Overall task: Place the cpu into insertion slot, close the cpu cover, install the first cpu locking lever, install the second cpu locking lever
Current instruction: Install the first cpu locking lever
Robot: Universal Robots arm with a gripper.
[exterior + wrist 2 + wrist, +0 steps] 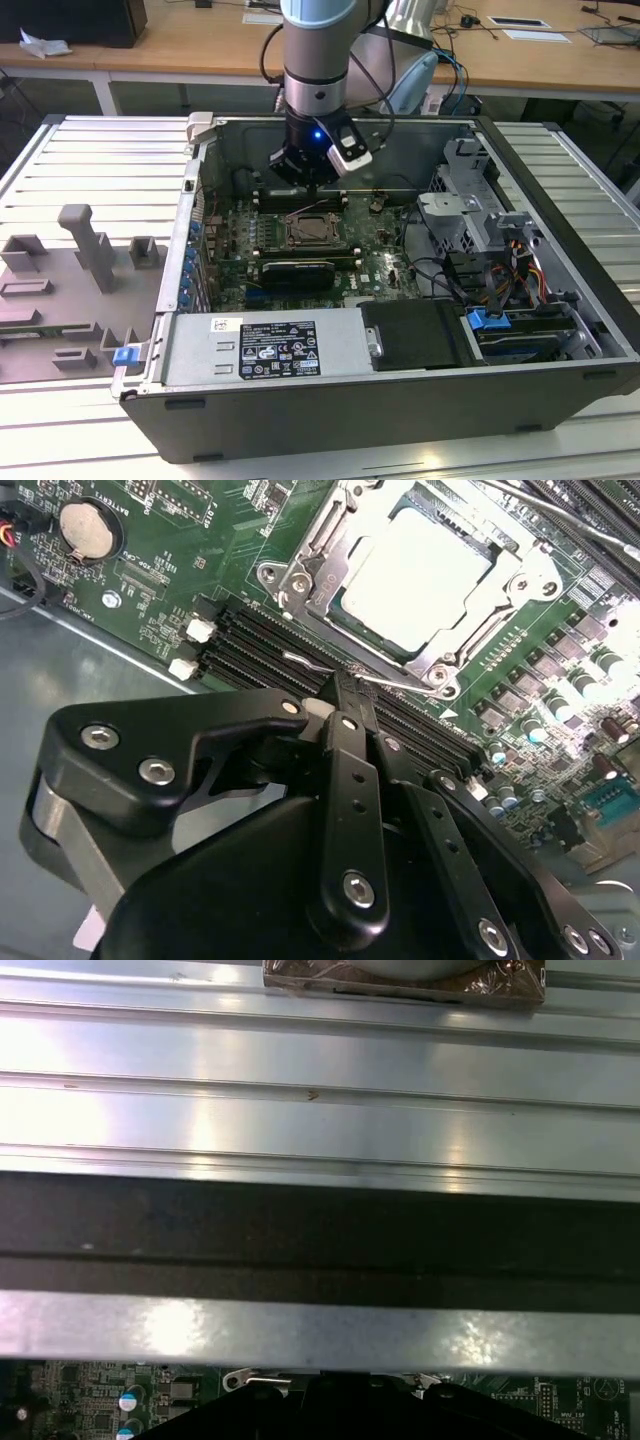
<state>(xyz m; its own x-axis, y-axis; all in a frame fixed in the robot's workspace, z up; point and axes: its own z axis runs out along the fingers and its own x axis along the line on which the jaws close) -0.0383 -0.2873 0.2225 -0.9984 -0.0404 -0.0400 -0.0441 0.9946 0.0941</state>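
The cpu (pixel 415 565), with its pale silver top, lies in the insertion slot (pixel 310 232) on the green board. The silvery cpu cover (pixel 318 568) lies flat around it. A thin wire locking lever (pixel 400 683) runs along the socket's edge nearest my gripper (pixel 340 692). The black fingers are together, and their tip touches this lever. Along the socket's opposite side runs another thin metal rod (pixel 570 522). In the exterior view my gripper (pixel 312 185) hangs inside the open computer case, just behind the socket.
Black memory slots (pixel 250 640) lie between gripper and socket. A coin battery (pixel 83 528) and capacitors (pixel 590 665) stand on the board. The power supply (pixel 265 350) and drive cage (pixel 470 215) border it. Grey fixtures (pixel 90 250) sit outside the case.
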